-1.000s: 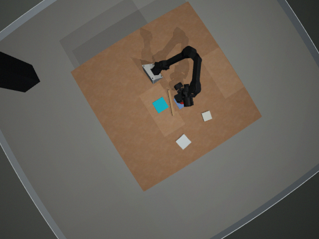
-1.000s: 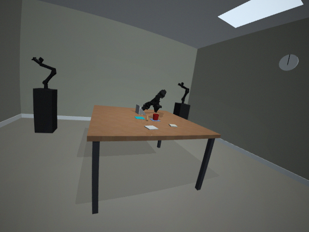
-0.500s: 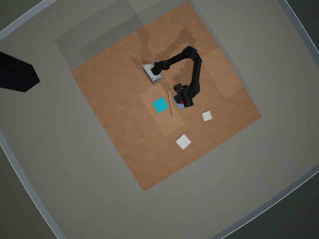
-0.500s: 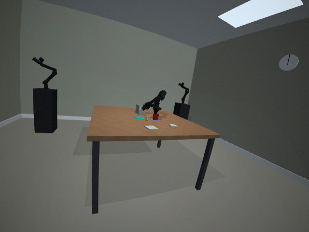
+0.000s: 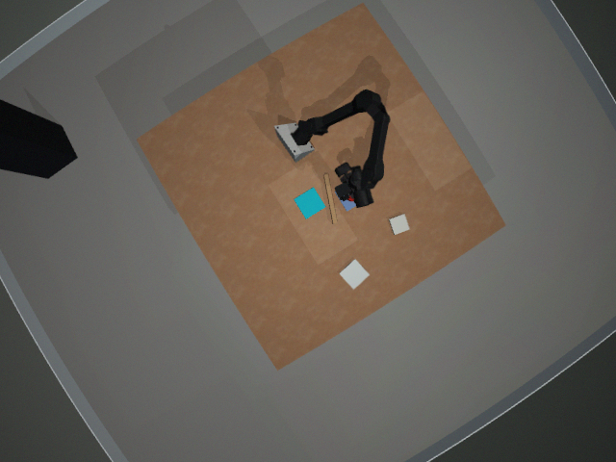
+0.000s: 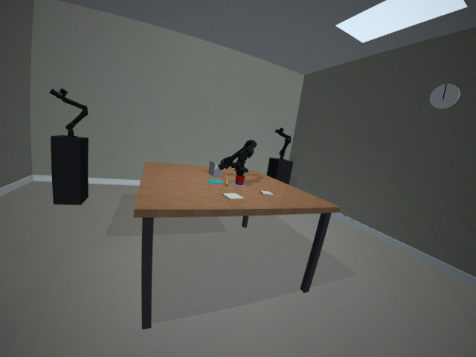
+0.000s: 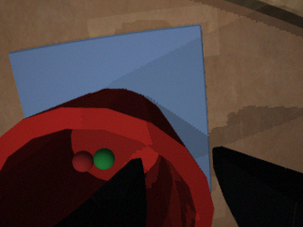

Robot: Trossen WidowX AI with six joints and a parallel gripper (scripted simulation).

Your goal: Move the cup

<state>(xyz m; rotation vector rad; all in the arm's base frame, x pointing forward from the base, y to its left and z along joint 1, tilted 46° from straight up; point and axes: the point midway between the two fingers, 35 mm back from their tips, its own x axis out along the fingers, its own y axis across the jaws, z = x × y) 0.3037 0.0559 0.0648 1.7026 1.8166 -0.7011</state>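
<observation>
A red cup [image 5: 350, 199] [image 6: 239, 180] [image 7: 95, 118] stands upright on the blue pad [image 5: 347, 205] [image 7: 71, 71]. In the wrist view a dark red marble [image 7: 82, 161] and a green marble [image 7: 103, 159] lie inside it; part of the inside is hidden by a finger. My gripper [image 6: 241, 174] [image 7: 178, 163] is partly open and points down at the cup. One finger is over the cup's mouth, the other outside its wall, with the rim between them and neither seen pressing on it. The teal pad [image 5: 309, 202] [image 6: 214, 181] lies beside the wooden bar.
The wooden bar [image 5: 329, 198] [image 6: 227, 181] [image 7: 289, 7] lies between the two coloured pads. A larger white square [image 5: 354, 273] [image 6: 233, 196] and a smaller white square [image 5: 398, 224] [image 6: 266, 193] lie on the table. The grey arm mount [image 5: 287, 140] [image 6: 213, 169] stands behind the pads.
</observation>
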